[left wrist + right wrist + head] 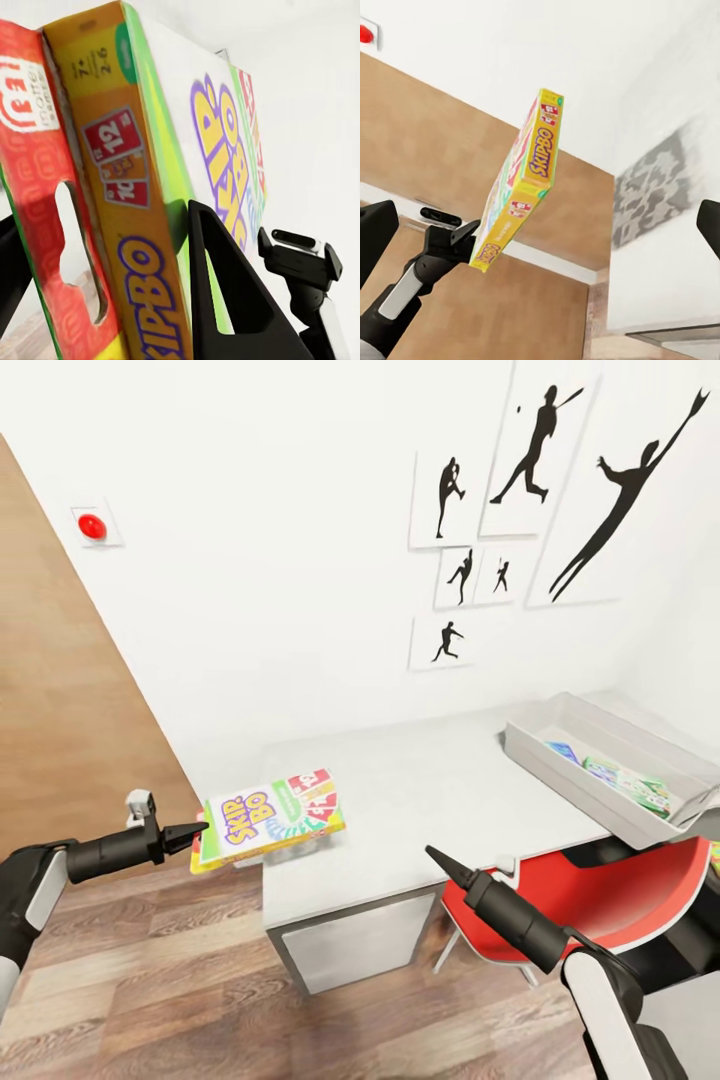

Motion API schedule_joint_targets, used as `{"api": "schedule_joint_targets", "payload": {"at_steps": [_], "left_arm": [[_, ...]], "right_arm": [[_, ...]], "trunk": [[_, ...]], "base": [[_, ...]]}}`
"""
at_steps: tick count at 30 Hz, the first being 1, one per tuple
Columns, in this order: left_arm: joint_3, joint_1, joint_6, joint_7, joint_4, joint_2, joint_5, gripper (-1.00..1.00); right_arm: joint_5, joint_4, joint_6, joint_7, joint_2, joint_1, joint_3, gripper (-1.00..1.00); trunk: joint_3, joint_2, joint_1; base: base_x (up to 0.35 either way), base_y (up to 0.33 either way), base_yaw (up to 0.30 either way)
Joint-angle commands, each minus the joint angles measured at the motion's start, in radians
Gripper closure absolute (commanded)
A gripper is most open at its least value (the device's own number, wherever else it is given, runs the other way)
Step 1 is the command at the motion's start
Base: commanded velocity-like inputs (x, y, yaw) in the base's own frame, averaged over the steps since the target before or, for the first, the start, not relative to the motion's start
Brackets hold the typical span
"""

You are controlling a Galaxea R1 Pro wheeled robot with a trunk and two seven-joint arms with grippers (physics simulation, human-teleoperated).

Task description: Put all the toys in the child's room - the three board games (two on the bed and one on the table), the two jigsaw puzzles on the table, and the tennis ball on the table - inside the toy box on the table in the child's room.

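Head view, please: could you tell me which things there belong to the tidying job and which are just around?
Job:
- board game, held by the left gripper
- toy box
- table

Just around:
- red chair
- silhouette pictures
- red wall button

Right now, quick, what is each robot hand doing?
Left gripper: shut on the game box, holding it by one end.
Right gripper: holds nothing; open or shut cannot be told.

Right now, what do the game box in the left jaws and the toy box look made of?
Board game: printed cardboard, glossy; folded edges and a punched hang slot show. Toy box: likely moulded plastic, matte light grey, thick rim, sloping walls.
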Motion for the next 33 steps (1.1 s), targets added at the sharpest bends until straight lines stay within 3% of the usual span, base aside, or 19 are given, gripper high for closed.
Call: {"api": "schedule_joint_targets", "payload": {"at_steps": [1,5,33], "left_arm": [[0.000,-0.001,0.007,-0.002,0.000,0.002,0.001,1.00],[0.001,-0.001,0.008,-0.003,0.000,0.007,0.002,1.00],[-0.002,-0.001,0.006,-0.005,-0.001,0.006,0.003,1.00]], "right_arm": [[-0.004,0.000,0.006,0.001,0.000,-0.001,0.001,-1.00],[-0.004,0.000,0.004,0.003,0.000,-0.002,0.020,-1.00],[-0.003,-0.001,0.002,0.005,-0.002,-0.002,0.025,-1.00]], "trunk": [[0.003,0.006,-0.003],[0.021,0.034,-0.019],[0.067,0.034,-0.019]], "base": [[0.000,0.000,0.000],[0.000,0.000,0.000],[0.000,0.000,0.000]]}}
